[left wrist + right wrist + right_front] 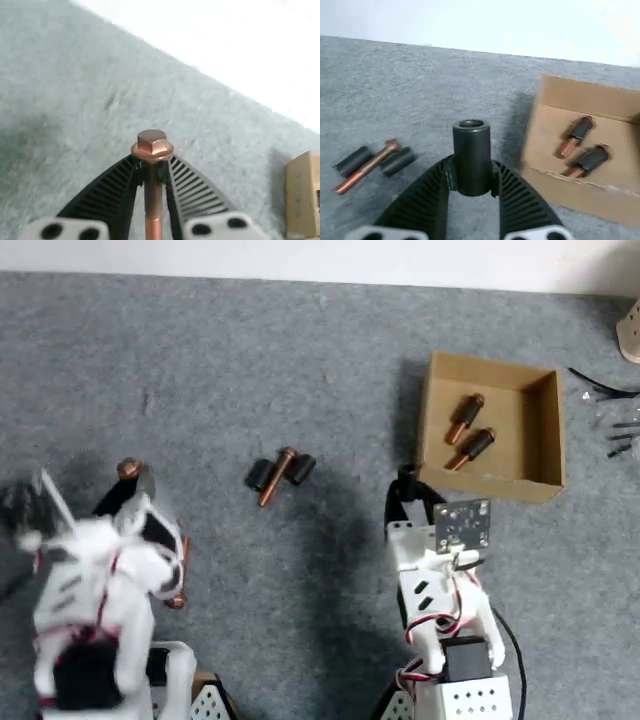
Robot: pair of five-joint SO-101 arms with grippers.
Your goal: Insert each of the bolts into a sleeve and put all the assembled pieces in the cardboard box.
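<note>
My left gripper is closed tight on a copper hex-head bolt. My right gripper clamps a black cylindrical sleeve upright near the brown cardboard box, which holds two assembled pieces. I'd line the shank up squarely with the bore before pushing. Two spare bolts and two loose sleeves lie on the grey felt mat, below a white wall.

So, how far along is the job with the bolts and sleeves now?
Done: two assembled bolt-and-sleeve pieces lie in the brown cardboard box. In hand: the left gripper holds a copper hex-head bolt, the right gripper an upright black cylindrical sleeve, not yet joined. Remaining: two loose copper bolts and two loose black sleeves on the grey table surface, to be assembled and boxed.
</note>
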